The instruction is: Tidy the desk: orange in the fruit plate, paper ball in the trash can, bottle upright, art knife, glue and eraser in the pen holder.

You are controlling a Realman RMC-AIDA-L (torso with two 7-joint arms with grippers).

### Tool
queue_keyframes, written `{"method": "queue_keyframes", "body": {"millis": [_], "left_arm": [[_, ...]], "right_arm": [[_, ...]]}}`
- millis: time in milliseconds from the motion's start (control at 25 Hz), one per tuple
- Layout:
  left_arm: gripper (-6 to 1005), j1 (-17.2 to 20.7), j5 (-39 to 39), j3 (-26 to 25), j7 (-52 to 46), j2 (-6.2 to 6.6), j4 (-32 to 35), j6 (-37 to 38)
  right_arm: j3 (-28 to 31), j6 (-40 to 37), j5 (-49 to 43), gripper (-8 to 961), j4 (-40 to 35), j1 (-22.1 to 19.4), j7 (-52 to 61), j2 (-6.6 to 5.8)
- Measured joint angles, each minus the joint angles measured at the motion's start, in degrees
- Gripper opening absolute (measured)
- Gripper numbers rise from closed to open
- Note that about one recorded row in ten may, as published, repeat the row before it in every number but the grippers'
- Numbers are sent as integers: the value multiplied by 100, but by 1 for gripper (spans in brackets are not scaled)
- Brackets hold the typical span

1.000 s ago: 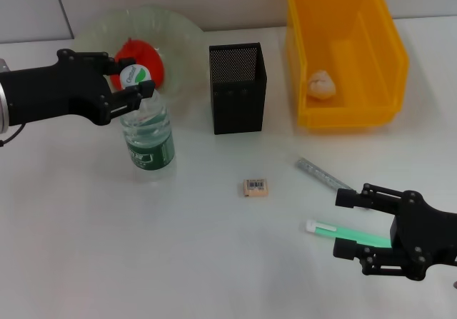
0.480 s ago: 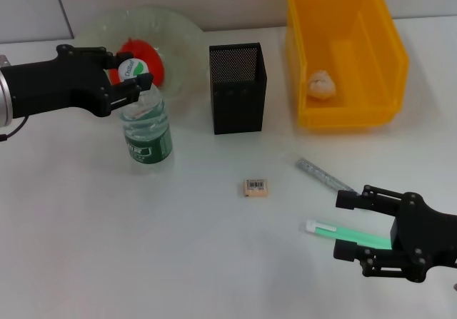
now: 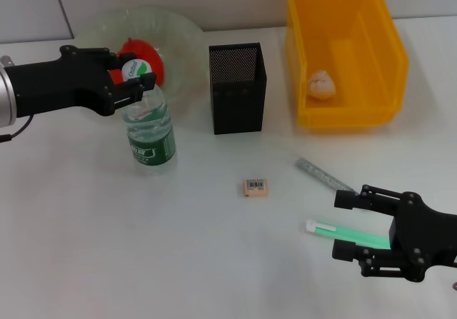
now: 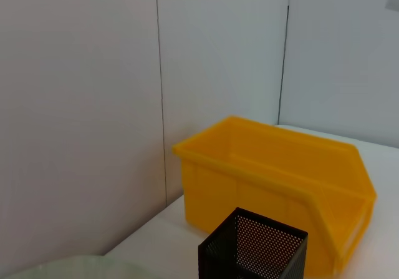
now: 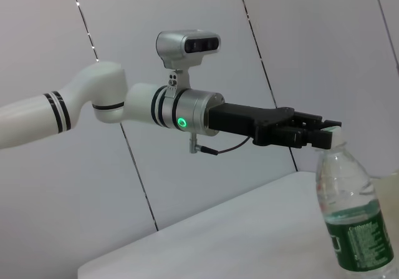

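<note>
Bottle of clear plastic with a green label (image 3: 149, 126) now stands upright on the white tabletop (image 3: 143, 247), where a second ago it leaned; that step looks nearly done. The left gripper (image 3: 133, 84) is still pinching its white cap, with the red orange in the glass plate (image 3: 178, 33) just behind. The right gripper (image 3: 357, 224) hovers spread around the green glue stick (image 3: 335, 230).

bottle (image 3: 150, 129) tipped more upright vs 1 s ago, left claw (image 3: 127, 85) w/ cap shifted slightly
</note>
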Motion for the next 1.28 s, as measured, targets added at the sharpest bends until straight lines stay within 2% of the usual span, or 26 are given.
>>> {"method": "queue_keyframes", "body": {"millis": [280,480,640,760,880,920,960,1000,1040,1080,1120,1160,1200,1240,1280], "left_arm": [[451,-38,-45,-7,-17,-3,0,29],[679,-44,-339,-91,25,12,84,116],[739,174,-1029,-241,512,-4,411,755],[784,385,-1472,-158,1026,-11,335,1152],[829,609,-1820,99,1851,-25,-115,1513],[844,729,-2068,305,2558,-31,-631,1635],[844,729,-2068,305,2558,-31,-631,1635],[844,770,-2427,491,3404,-30,-1358,1734],[844,770,-2427,491,3404,-30,-1358,1734],[844,742,-2567,553,3772,-26,-1771,1792],[844,611,-2708,592,4279,-23,-2481,1891],[844,611,-2708,592,4279,-23,-2481,1891],[844,430,-2731,597,4548,-25,-3060,1948],[844,430,-2731,597,4548,-25,-3060,1948],[844,334,-2733,594,4651,-28,-3341,1947]], "right_arm": [[23,-7,0,809,0,-28,12,0],[49,-74,10,810,0,-40,14,-9],[282,-206,27,810,-103,-57,113,-29],[520,-363,18,810,-402,-107,491,-87],[850,-591,14,810,-1057,-200,1134,-137],[1084,-731,-1,810,-1600,-231,1574,-156],[1084,-731,-1,810,-1600,-231,1574,-156],[1184,-807,-1,809,-2031,-241,1954,-161],[1184,-807,-1,809,-2031,-241,1954,-161],[1218,-853,-1,809,-2349,-236,2242,-164],[1226,-940,-1,809,-2895,-199,2743,-166],[1226,-940,-1,809,-2895,-199,2743,-166],[1221,-970,-4,809,-3109,-162,2945,-167],[1205,-1006,-8,809,-3350,-119,3165,-168],[1185,-1043,-22,809,-3563,-76,3373,-168]]}}
